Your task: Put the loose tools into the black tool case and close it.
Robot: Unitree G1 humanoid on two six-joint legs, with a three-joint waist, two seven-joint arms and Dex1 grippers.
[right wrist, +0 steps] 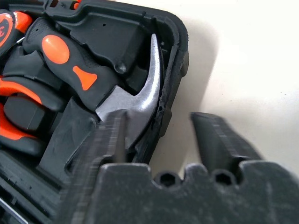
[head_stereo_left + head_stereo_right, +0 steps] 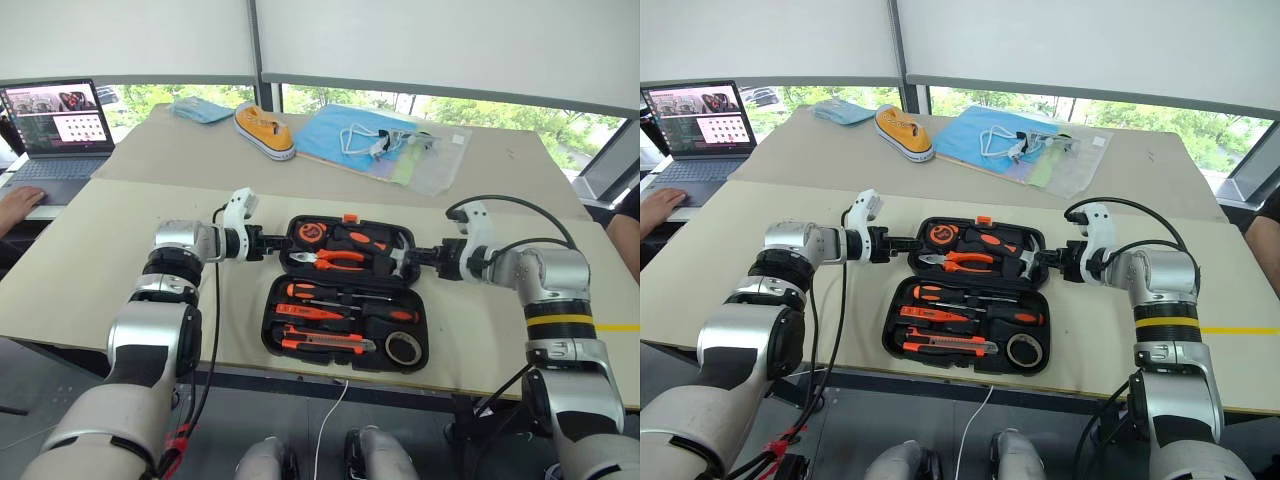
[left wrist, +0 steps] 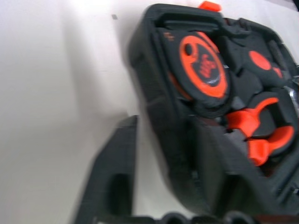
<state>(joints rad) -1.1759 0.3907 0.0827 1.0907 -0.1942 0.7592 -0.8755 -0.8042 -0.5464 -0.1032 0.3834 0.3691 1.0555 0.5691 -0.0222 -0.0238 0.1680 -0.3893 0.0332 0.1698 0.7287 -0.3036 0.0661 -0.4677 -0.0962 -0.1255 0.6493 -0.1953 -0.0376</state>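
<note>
The black tool case (image 2: 347, 292) lies open near the table's (image 2: 90, 270) front edge, screwdrivers (image 2: 340, 294), utility knife (image 2: 325, 343) and tape roll (image 2: 403, 348) seated in its near half; the left gripper (image 2: 272, 241) and right gripper (image 2: 408, 257), fingers parted and straddling the far half's side walls, flank the case

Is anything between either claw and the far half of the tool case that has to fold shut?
Nothing visible. The left claw and right claw sit at the two ends of the tool case's far half, fingers straddling its rim, bare table around.
</note>
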